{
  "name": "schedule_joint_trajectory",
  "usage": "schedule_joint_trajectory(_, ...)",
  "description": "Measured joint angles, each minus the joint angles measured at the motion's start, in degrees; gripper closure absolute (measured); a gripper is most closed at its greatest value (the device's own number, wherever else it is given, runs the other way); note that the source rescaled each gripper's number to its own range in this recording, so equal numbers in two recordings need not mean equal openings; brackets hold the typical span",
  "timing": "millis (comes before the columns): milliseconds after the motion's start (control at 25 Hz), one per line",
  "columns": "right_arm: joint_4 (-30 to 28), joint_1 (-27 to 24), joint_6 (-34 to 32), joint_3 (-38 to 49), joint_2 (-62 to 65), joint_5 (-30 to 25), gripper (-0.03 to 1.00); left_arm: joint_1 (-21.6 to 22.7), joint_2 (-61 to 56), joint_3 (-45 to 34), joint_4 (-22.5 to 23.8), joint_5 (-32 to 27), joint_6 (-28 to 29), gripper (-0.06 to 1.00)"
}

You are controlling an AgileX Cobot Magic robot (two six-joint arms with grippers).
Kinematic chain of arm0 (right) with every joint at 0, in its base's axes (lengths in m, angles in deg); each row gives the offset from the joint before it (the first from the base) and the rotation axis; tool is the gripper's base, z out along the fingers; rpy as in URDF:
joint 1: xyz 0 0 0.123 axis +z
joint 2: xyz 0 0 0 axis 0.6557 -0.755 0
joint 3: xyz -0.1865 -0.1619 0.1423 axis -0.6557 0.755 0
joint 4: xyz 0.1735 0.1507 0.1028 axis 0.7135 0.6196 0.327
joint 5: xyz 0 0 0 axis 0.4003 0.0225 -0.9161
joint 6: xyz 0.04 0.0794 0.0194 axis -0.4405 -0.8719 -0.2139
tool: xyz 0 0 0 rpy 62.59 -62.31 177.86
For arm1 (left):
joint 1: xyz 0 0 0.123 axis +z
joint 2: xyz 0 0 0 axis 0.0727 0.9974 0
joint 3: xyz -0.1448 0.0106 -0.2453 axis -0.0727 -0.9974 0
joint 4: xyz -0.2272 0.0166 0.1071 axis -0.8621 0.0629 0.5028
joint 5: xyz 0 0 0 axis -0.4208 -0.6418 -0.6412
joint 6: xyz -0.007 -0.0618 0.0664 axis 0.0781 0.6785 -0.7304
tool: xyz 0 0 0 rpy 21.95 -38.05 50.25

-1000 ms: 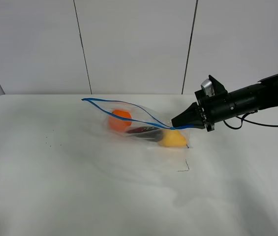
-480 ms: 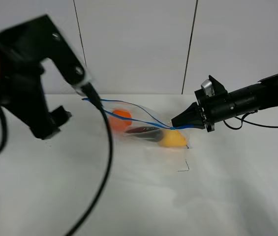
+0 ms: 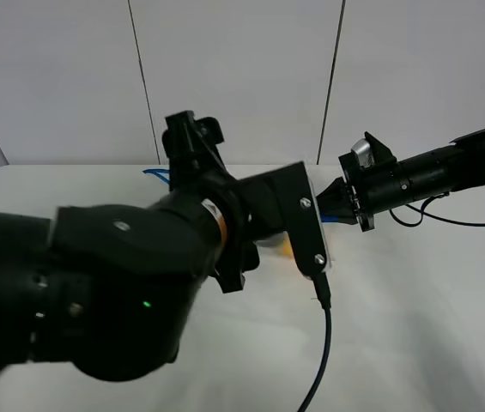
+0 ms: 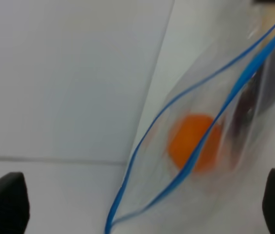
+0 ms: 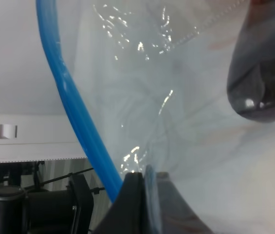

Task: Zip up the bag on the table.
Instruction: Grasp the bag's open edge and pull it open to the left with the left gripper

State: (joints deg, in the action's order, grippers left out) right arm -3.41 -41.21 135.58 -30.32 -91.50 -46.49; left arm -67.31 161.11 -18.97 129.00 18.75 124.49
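Pinching bag (image 5: 152, 97) edge: right fingers (image 5: 132, 195); left fingers (image 4: 3, 202) spread, not touching.

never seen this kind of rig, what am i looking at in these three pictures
A robot with two arms, each ending in a gripper. The wide picture comes from a high camera; the big black shape is the left arm near the lens. The other two come from wrist cameras. On the white table lies a clear bag with a blue zip strip and an orange fruit inside. The right gripper is shut on the bag's zip edge; the left gripper is open, holding nothing.
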Motion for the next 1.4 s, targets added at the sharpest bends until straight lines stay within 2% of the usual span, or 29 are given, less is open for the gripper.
schedule_joint_trajectory(160, 0.0, 0.0, -0.2, 0.0, 0.0, 0.0, 0.97, -0.1, 3.4, 0.0, 4.4, 1.7, 6.5, -0.06)
schedule_joint_trajectory(280, 0.0, 0.0, -0.2, 0.0, 0.0, 0.0, 0.97, -0.3, 4.6, 0.0, 8.6, 5.3, 9.9, -0.06)
schedule_joint_trajectory(440, 0.0, 0.0, -0.2, 0.0, 0.0, 0.0, 0.97, -0.6, 7.5, 0.0, 15.9, 8.5, 12.4, -0.06)
schedule_joint_trajectory(520, 0.0, 0.0, -0.3, 0.0, 0.0, 0.0, 0.97, -0.6, 9.2, 0.0, 17.5, 8.6, 13.5, -0.06)
schedule_joint_trajectory(760, 0.2, 0.0, -0.3, 0.0, 0.0, 0.0, 0.97, -0.6, 14.3, 1.6, 18.0, 8.6, 15.9, -0.06)
schedule_joint_trajectory(1160, 0.3, 0.0, -0.4, 0.0, 0.0, 0.0, 0.97, -0.5, 19.0, 7.7, 18.4, 8.3, 16.1, -0.06)
schedule_joint_trajectory(1400, 0.3, 0.0, -0.4, 0.0, 0.0, 0.0, 0.97, 1.8, 20.4, 8.2, 18.4, 7.7, 16.1, -0.03)
